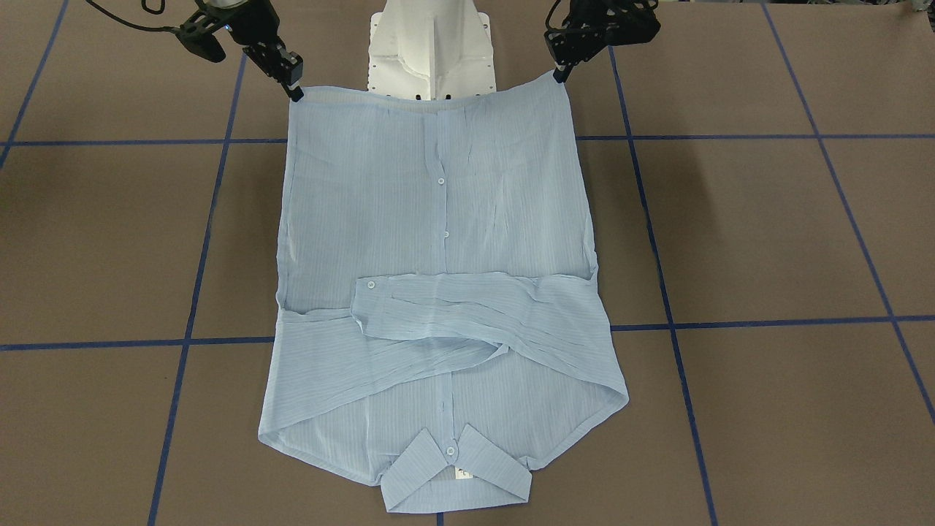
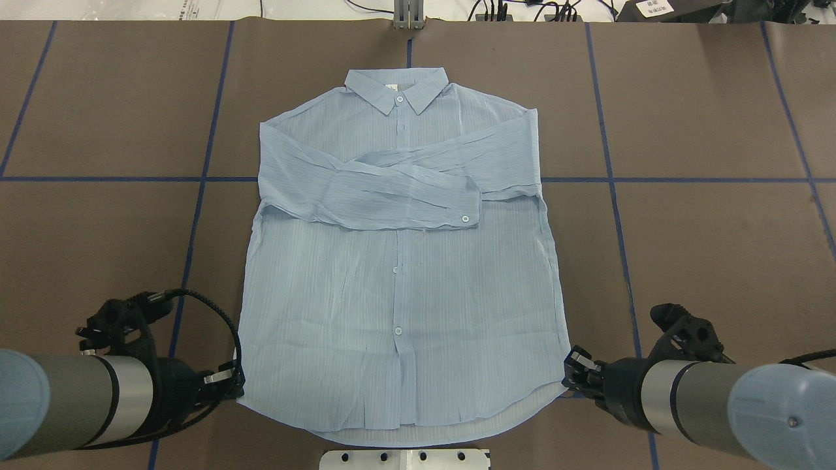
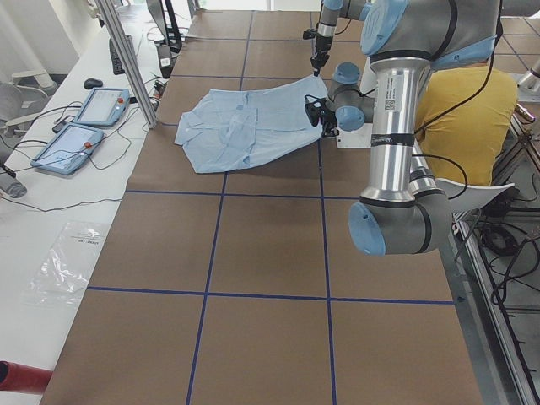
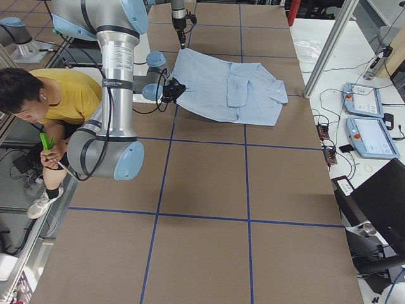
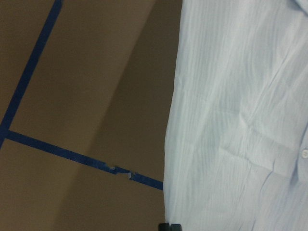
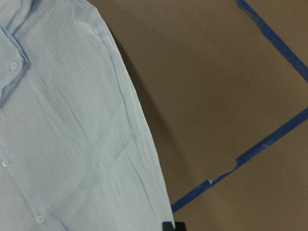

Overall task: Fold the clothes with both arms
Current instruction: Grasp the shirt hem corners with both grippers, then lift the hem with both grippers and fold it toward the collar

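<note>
**While the sleeves lie folded, the body fold is yet to come**

Since you are judging progress, look first at the shirt [image 2: 398, 281]; it lies buttoned, face up, in the middle of the table [image 2: 705, 248], with its collar [image 2: 397, 88] at the far side from the robot and its hem [image 2: 405, 434] lifted just in front of the base. Both sleeves [image 2: 392, 189] are laid across the chest, one over the other, the upper cuff ending towards the robot's right; I judge that part done.

The left gripper [image 2: 228, 382] sits at the hem's left corner and the right gripper [image 2: 575, 375] at its right corner; in the front-facing view you see each pair of fingertips drawn close together right on a corner, so each appears pinched on the cloth, though the hold itself is too small to confirm. Each wrist view shows only the shirt's side edge and a dark tip at the bottom.

What remains, as I read it, is the main fold: you have yet to see the hem carried up towards the collar, and the body is at full length.
</note>
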